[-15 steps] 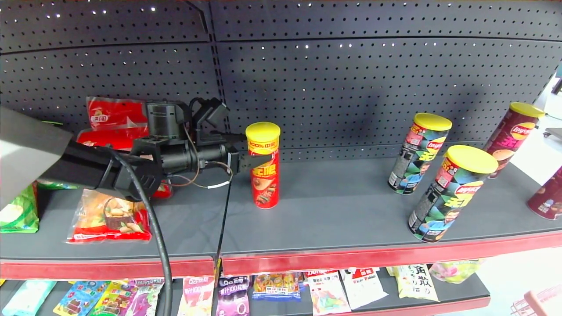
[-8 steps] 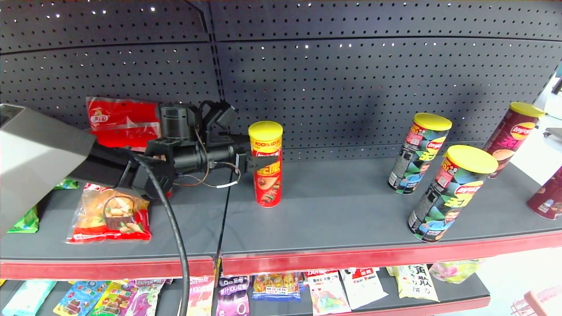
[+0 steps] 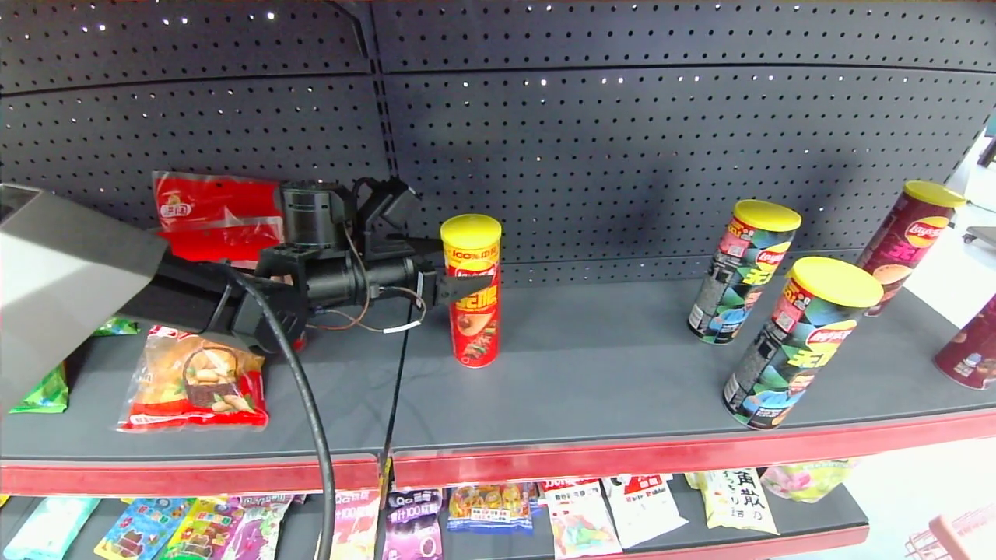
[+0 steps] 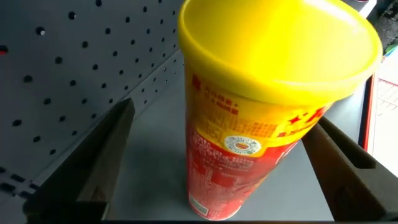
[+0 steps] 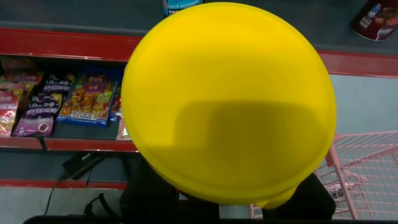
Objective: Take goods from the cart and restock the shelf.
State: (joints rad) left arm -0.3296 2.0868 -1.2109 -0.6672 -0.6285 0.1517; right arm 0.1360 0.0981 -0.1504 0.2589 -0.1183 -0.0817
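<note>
Where the task's thing stands: tall red cardboard crisp can with a yellow plastic lid [image 3: 471,299], upright near the middle of the dark grey shelf board [image 3: 591,373], base flat on it.
Grip, left: the left hand [image 3: 463,264] sits at 9 o'clock of the red can and straddles its upper half. It is open, with one finger [image 4: 99,162] plainly apart from the wall. The other is just beside it, and whether it touches is too close to call.
Grip, right: the right hand [image 5: 224,202] is clenched, by my reading, on a second can whose broad yellow lid [image 5: 229,102] hides the body. The pink wire cart [image 5: 367,168] lies at 4 o'clock of it.
Neighbours: two dark patterned cans with yellow lids [image 3: 745,268] [image 3: 801,342] stand at 3 o'clock of the red can, well apart. A clear bag of nuts [image 3: 194,381] lies at 8 o'clock.
Step in hand: the open left hand has moved in around the red can and is about to close on it.
Risk: the red can is tall and narrow-footed. A crooked approach would let the nearer finger catch its wall or lid rim and tip it toward 3 o'clock. It could also roll over the red front lip [image 3: 622,455] at 6 o'clock.
</note>
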